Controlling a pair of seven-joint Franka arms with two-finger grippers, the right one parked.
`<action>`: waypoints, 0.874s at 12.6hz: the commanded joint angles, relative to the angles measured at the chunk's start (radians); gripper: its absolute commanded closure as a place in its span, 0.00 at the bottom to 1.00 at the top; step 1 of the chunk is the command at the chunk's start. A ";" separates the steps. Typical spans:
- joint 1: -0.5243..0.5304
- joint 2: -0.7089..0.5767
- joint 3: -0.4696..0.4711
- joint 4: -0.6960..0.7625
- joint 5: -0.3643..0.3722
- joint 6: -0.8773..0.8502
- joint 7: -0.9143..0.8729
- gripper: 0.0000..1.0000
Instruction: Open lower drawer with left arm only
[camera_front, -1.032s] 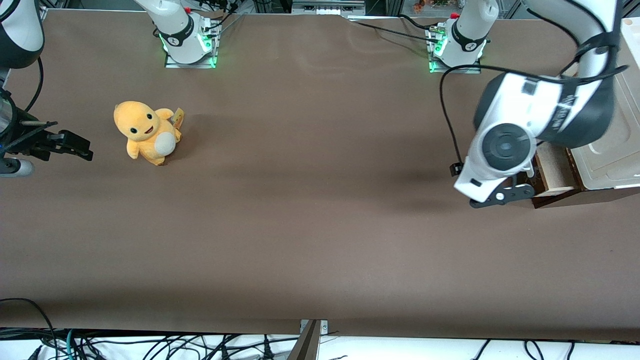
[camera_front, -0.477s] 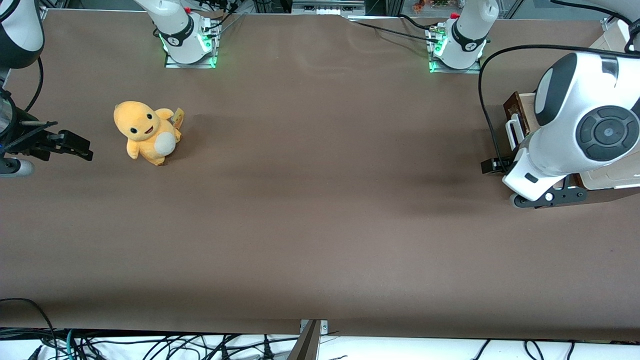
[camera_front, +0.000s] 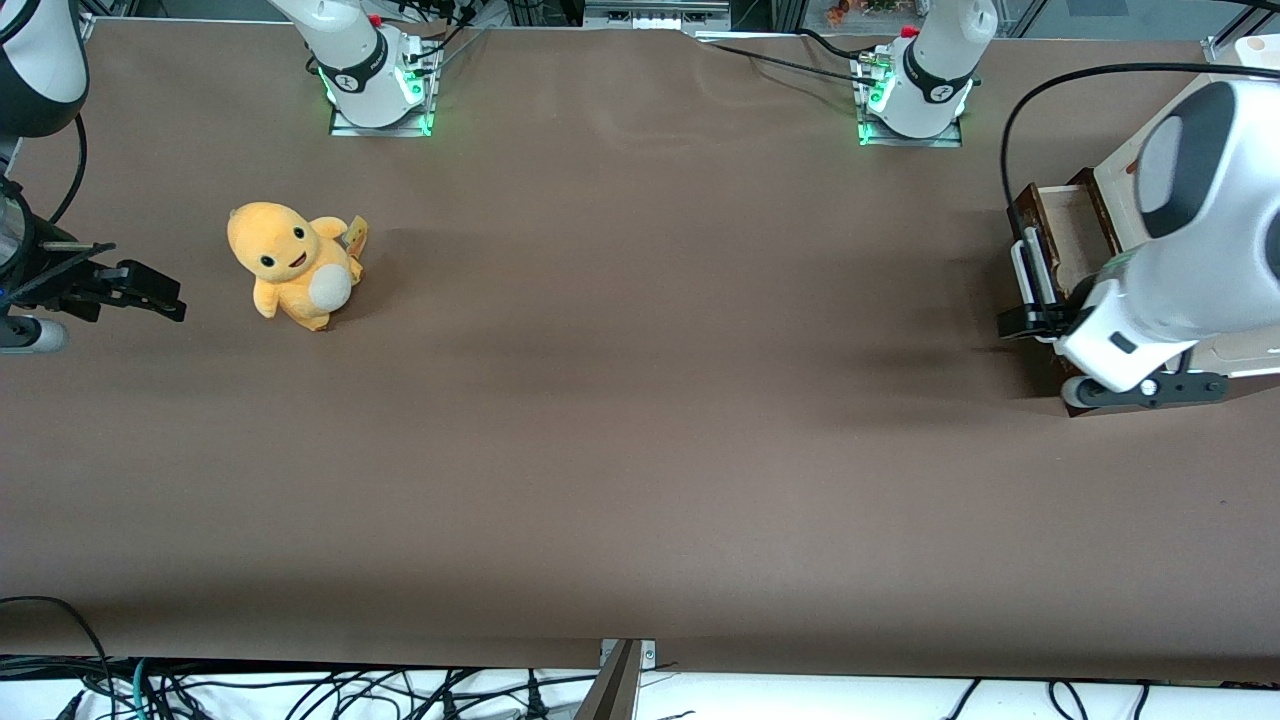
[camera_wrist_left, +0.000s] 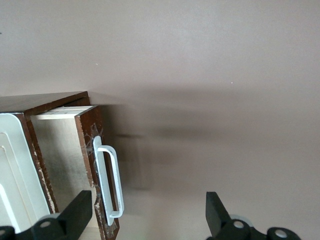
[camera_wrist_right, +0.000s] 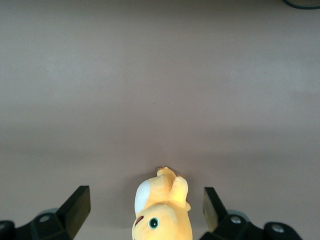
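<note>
While an orange plush toy sits toward the parked arm's end, the black gripper hangs wide open, holding nothing, above the dark brown wooden lower drawer, whose pale inside shows bare, white loop handle on its front.

Close view down past the tips of a black gripper onto a brown table. Its two fingers stand wide apart, holding nothing. Between them lies the lower drawer, pulled partly out of a dark brown cabinet. The drawer has a scuffed dark wood front, a pale wood inside, and a white loop handle fixed on the front. One finger sits over the drawer's inside near the front panel, possibly touching it; the other hangs over bare table, well apart from the handle. A cream panel lies beside the drawer's open inside.
</note>
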 joint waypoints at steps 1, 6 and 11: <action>0.004 -0.019 0.042 0.000 -0.067 -0.006 0.077 0.00; 0.029 -0.019 0.057 -0.001 -0.088 0.043 0.158 0.00; 0.034 -0.020 0.091 -0.001 -0.141 0.053 0.243 0.00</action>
